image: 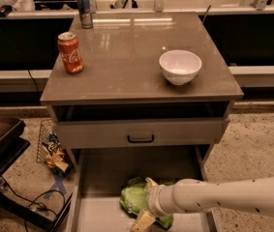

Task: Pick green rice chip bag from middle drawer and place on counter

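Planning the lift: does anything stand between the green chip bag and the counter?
The gripper is at the green rice chip bag in the middle drawer. On the way up stand the closed drawer front and the counter edge; a Coca-Cola can and white bowl sit on top.
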`<state>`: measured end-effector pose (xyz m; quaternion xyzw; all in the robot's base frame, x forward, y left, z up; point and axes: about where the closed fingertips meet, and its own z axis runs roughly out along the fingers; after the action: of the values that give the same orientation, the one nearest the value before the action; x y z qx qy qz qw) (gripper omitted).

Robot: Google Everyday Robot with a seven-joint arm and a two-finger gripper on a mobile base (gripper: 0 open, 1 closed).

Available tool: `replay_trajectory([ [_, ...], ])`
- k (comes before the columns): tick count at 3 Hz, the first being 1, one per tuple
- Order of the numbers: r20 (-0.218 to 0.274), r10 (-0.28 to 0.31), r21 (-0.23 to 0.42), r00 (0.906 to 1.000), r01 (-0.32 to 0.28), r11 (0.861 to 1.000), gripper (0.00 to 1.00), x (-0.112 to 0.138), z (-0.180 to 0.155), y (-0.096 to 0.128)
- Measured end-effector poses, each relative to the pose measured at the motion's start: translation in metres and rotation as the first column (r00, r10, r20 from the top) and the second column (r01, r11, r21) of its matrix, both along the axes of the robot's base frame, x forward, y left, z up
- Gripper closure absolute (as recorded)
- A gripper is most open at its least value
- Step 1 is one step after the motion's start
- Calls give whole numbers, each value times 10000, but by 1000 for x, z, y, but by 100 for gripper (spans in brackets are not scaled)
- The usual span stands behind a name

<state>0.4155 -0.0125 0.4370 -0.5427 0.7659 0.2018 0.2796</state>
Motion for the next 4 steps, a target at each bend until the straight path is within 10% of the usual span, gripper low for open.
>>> replay_trajectory([
  [1, -459, -405, 236, 9981, 417, 9989, 2, 11, -55, -6],
  [4, -900, -644, 497, 9939, 690, 9964, 70, 7, -83, -2],
])
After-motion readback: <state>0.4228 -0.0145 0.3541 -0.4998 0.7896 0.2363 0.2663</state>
